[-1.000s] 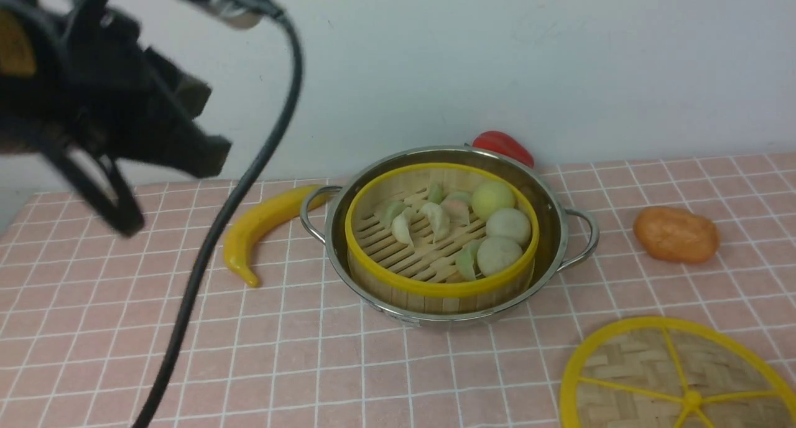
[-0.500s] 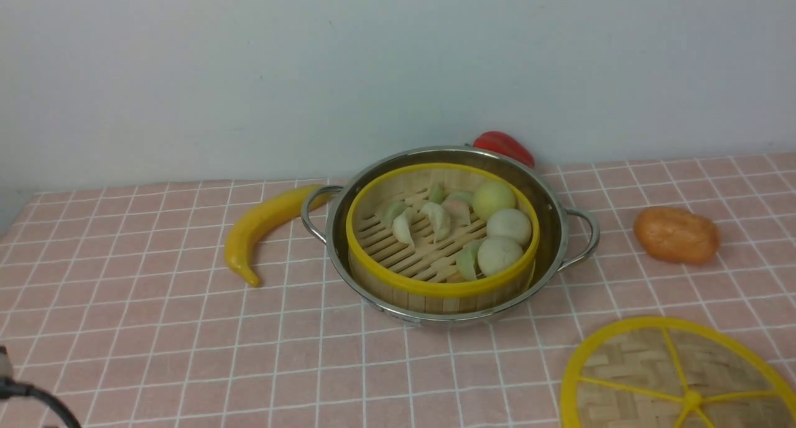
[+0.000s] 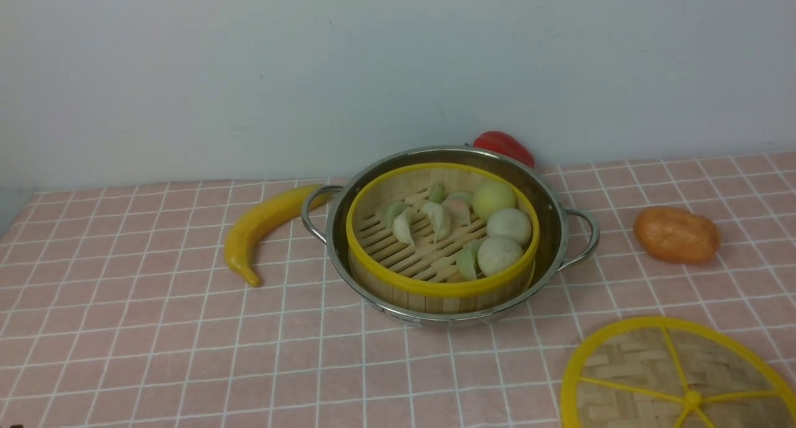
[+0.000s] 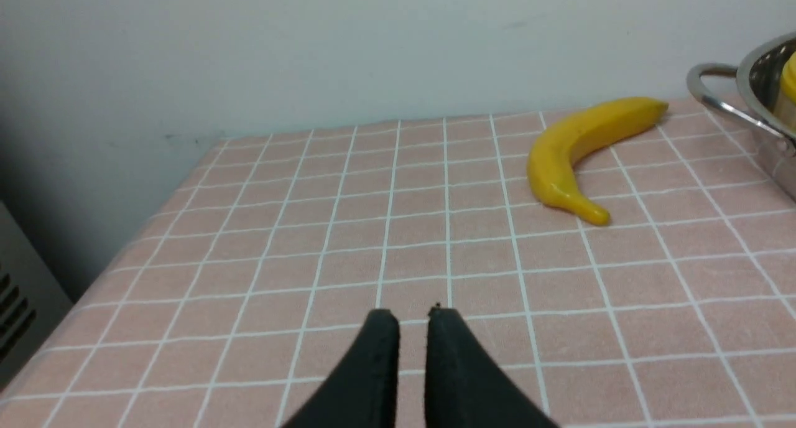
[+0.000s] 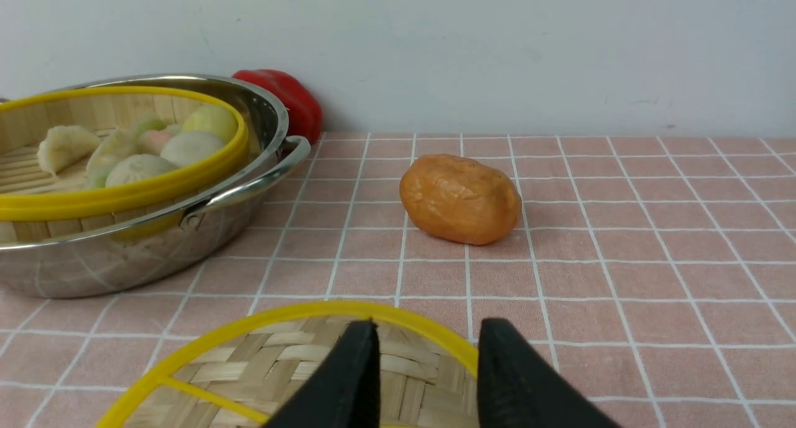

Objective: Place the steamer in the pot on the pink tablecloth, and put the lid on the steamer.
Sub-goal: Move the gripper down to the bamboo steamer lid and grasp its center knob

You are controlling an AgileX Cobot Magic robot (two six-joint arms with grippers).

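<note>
The steamer [image 3: 435, 289] sits inside the pot [image 3: 550, 229] at the middle of the pink tablecloth [image 3: 155, 341]. It holds dumplings and buns. The lid [image 3: 647, 366] lies flat on the cloth at the front right, apart from the pot. Neither gripper shows in the front view. In the right wrist view my right gripper [image 5: 429, 325] is open and empty well above the cloth, short of the lid's [image 5: 280, 359] far rim, with the pot [image 5: 124, 260] and steamer [image 5: 124, 195] beyond. In the left wrist view my left gripper [image 4: 412, 315] is shut and empty over bare cloth, far from the pot [image 4: 762, 79].
A yellow banana [image 3: 261, 226] lies just left of the pot's handle. A red pepper [image 3: 504, 147] sits behind the pot by the wall. An orange bread roll [image 3: 676, 234] lies to the right of the pot, behind the lid. The cloth's left edge [image 4: 124, 254] drops off.
My left arm and its cable, which filled the upper left of the front view, have pulled back out of that view. The pot, steamer and lid have not moved.
</note>
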